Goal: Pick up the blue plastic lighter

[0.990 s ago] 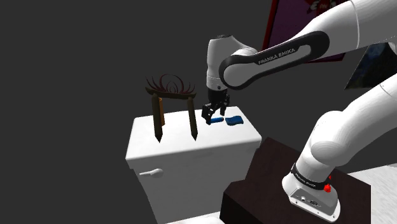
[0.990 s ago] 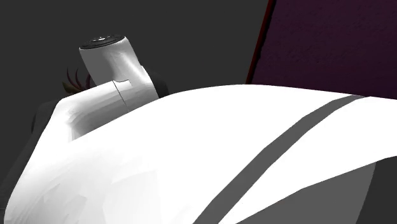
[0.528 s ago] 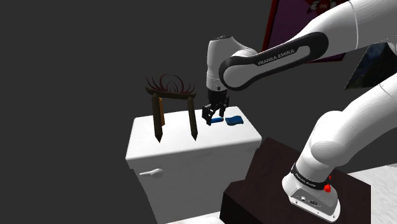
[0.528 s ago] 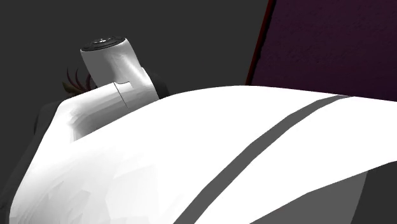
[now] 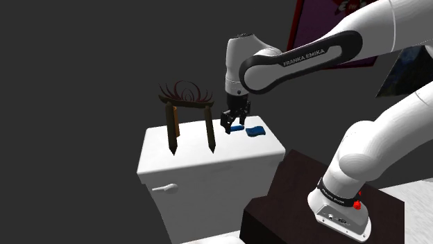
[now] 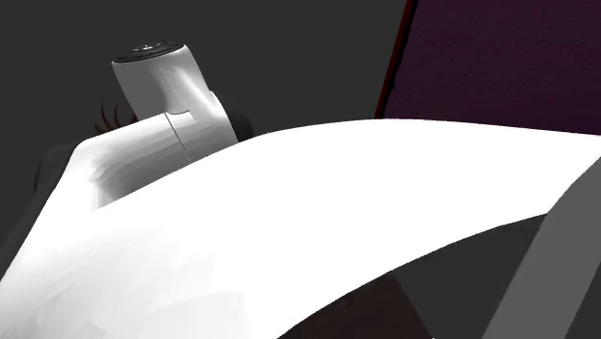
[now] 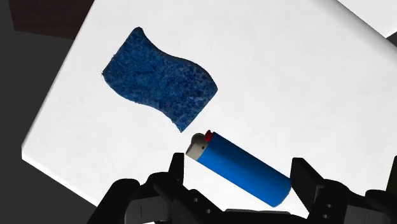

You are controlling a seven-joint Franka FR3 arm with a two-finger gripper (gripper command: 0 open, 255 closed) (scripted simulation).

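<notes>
Gripper (image 7: 240, 172) hangs just over the lid (image 7: 286, 83) w/ fingers (image 7: 177, 167) spread apart and nothing clamped. The lighter (image 7: 238, 168) lies flat on the lid btwn them, touching neither as far as I can tell. In the shoulder view it sits toward the lid's far edge, w/ the sponge (image 5: 255, 132) beside it on the lid.

Risks, as a judgement:
- The lighter lies slantwise on the lid. Its white cap end is by one finger and its base end by the other, so the fingers line up more w/ its length than across its body. Closing like this could catch it end to end or by the corners, and a smooth round body may twist or squirt out.
- It's close to the lid's edge. A skewed nudge could push it off the lid, prob. out of reach.
- The lid is hard and flat, so coming down too low means the tips jam on it. Too high and they pinch only the top curve and slip.
- The sponge lies apart from the lighter on the lid and is unlikely to snag. The dark ornament (image 5: 187, 118), further along the lid, looks clear of the arm.

Containers: no open one. The tank (image 5: 208, 201) under the lid is shut, inside hidden. Lighter, sponge and ornament all sit on top of the lid, not in anything.
</notes>
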